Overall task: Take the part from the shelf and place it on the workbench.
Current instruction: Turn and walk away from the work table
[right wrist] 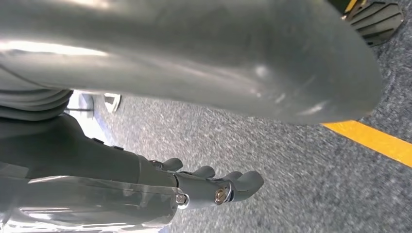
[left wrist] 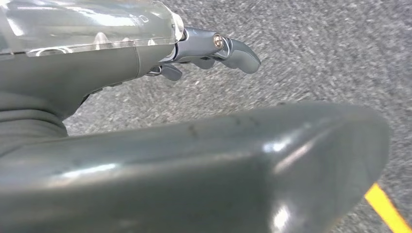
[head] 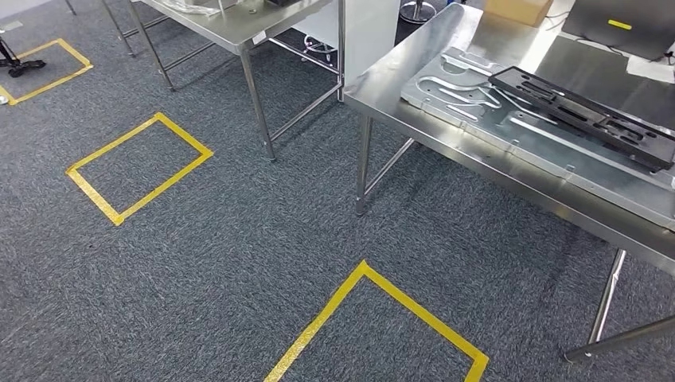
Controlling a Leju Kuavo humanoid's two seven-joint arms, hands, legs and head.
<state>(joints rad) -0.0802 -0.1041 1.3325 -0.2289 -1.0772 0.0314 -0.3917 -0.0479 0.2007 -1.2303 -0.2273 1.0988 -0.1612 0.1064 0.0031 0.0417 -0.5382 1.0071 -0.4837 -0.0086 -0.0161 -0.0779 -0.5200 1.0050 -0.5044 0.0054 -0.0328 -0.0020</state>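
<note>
Both our left hand (left wrist: 209,53) and right hand (right wrist: 214,187) hung empty, fingers loosely apart; we risked clipping the workbench (head: 477,151) walking.

Grey carpet floor (head: 239,239) with yellow tape squares: one near centre (head: 382,318), one at left (head: 139,167), one far left (head: 44,70).

Steel workbench (head: 414,119) at right, running from near right to far centre. Directly on it: a flat stamped metal plate (head: 549,147) near the front edge, a cardboard box (head: 517,9) at the far end, a dark flat item (head: 621,24) with a yellow mark far right, and white paper (head: 649,70) beside it.

Second steel table (head: 231,28) far centre; items on it too cropped to identify.
</note>
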